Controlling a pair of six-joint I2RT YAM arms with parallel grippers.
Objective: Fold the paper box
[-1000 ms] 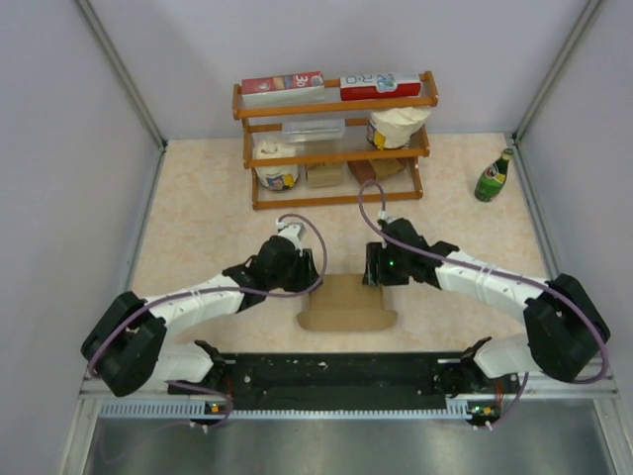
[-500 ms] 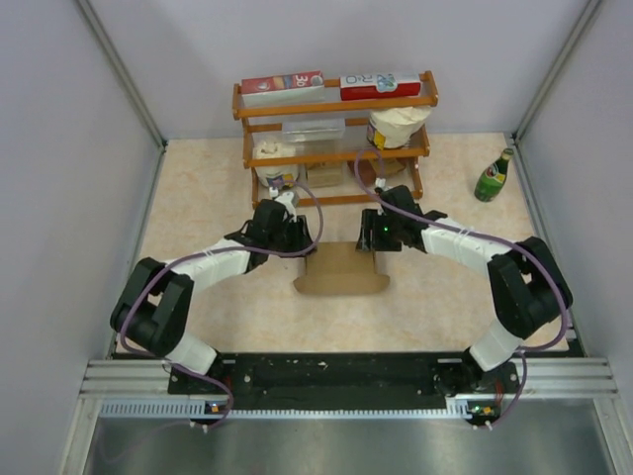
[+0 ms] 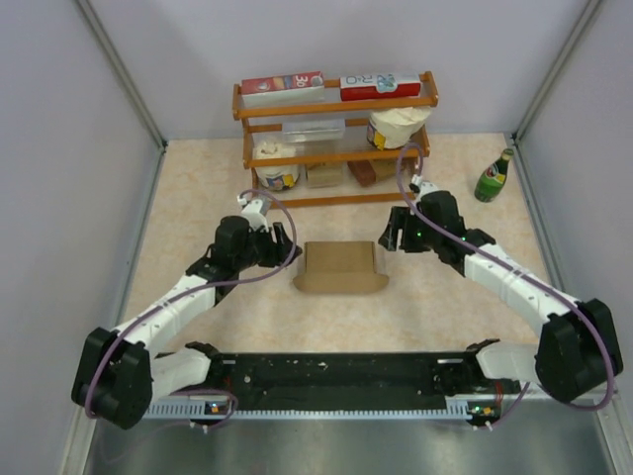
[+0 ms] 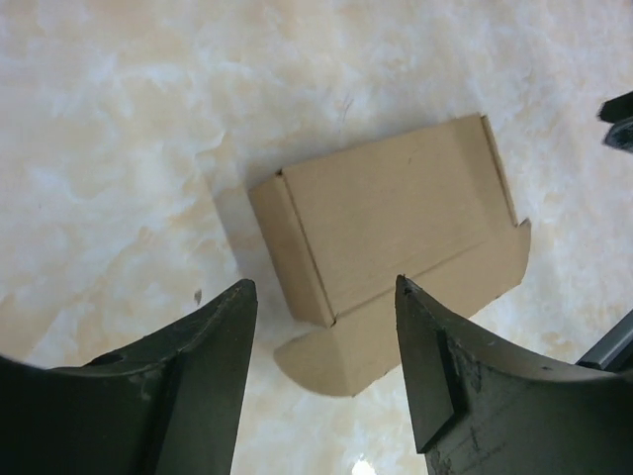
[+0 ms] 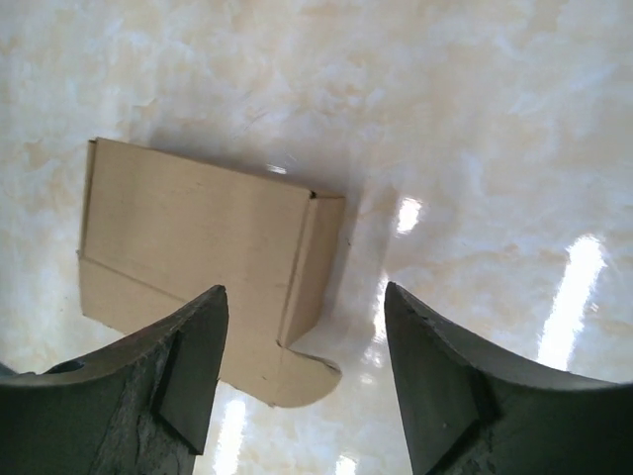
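Both the left end effector (image 4: 324,287) and right end effector (image 5: 304,289) hang wide, empty; best tuck the paper box (image 3: 340,267) by its rounded flap (image 4: 321,358) evenly.

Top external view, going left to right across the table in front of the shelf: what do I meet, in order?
left gripper → paper box → right gripper → green bottle
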